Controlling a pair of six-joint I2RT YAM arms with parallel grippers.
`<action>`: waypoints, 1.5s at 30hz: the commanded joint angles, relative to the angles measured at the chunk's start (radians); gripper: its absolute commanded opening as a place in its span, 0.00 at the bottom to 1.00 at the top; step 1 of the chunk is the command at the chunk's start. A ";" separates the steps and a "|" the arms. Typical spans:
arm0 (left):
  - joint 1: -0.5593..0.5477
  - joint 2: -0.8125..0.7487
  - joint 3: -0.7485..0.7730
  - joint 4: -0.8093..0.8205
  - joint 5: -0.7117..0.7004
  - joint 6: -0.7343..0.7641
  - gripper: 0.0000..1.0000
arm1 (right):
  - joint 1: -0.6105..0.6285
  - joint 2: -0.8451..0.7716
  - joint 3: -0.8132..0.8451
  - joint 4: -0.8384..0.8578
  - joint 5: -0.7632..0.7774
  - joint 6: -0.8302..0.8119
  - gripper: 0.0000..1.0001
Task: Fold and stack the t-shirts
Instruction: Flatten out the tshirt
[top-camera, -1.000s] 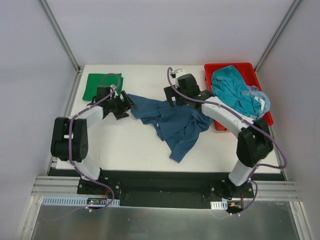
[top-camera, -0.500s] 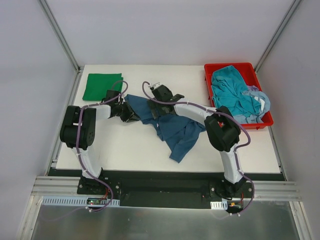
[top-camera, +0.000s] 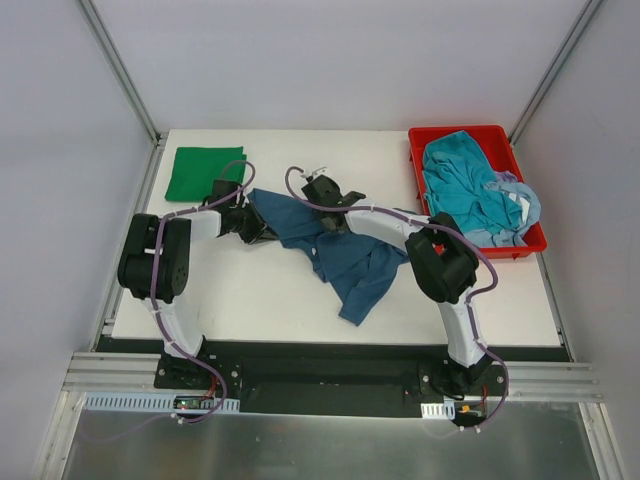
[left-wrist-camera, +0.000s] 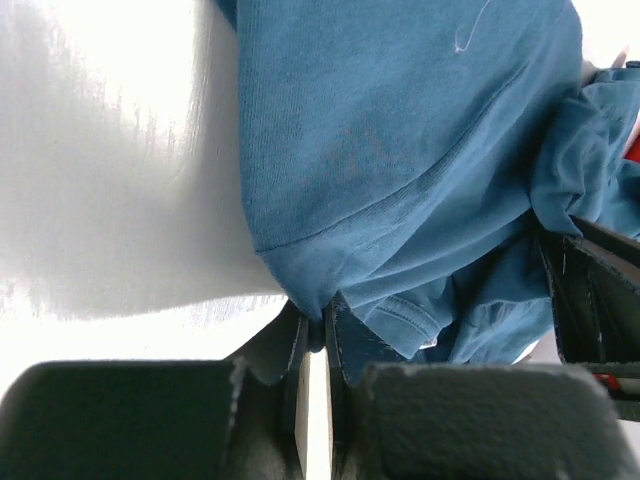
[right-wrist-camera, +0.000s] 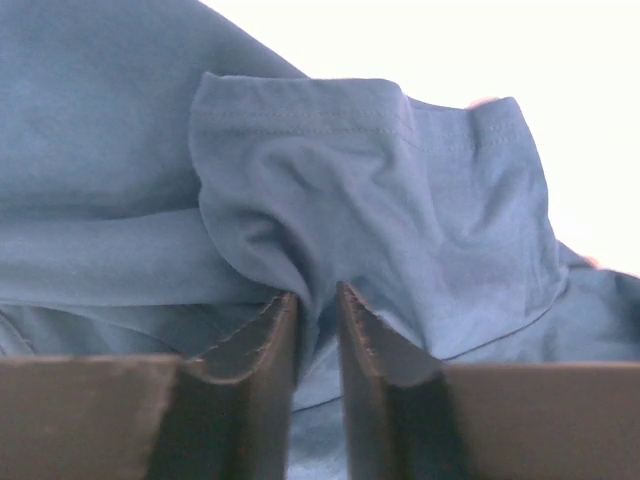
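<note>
A crumpled navy-blue t-shirt (top-camera: 350, 255) lies in the middle of the white table (top-camera: 250, 300). My left gripper (top-camera: 258, 228) is at the shirt's left edge. In the left wrist view it (left-wrist-camera: 322, 308) is shut on a fold of that cloth (left-wrist-camera: 400, 150). My right gripper (top-camera: 328, 218) is low over the shirt's upper edge. In the right wrist view it (right-wrist-camera: 318, 300) pinches a bunched hem of the blue fabric (right-wrist-camera: 350, 170). A folded bright green t-shirt (top-camera: 203, 172) lies flat at the back left. Teal (top-camera: 462, 180) and pale blue (top-camera: 518, 205) t-shirts are heaped together.
The heaped shirts fill a red tray (top-camera: 455, 132) at the table's back right corner. Grey walls and metal frame rails close in the table on three sides. My right arm's fingers (left-wrist-camera: 590, 290) show at the right of the left wrist view.
The right arm came down over the shirt's upper edge. The left gripper moved onto the shirt's left edge. Both grippers went from open to shut on the cloth.
</note>
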 joint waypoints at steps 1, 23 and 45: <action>-0.007 -0.090 -0.028 -0.017 -0.053 0.034 0.00 | -0.007 -0.071 -0.036 -0.013 0.044 0.035 0.07; -0.017 -0.947 0.109 -0.222 -0.269 0.169 0.00 | -0.013 -0.963 -0.118 -0.039 -0.040 -0.099 0.00; -0.017 -0.853 0.856 -0.311 -0.222 0.284 0.00 | -0.015 -0.979 0.456 -0.116 -0.269 -0.142 0.00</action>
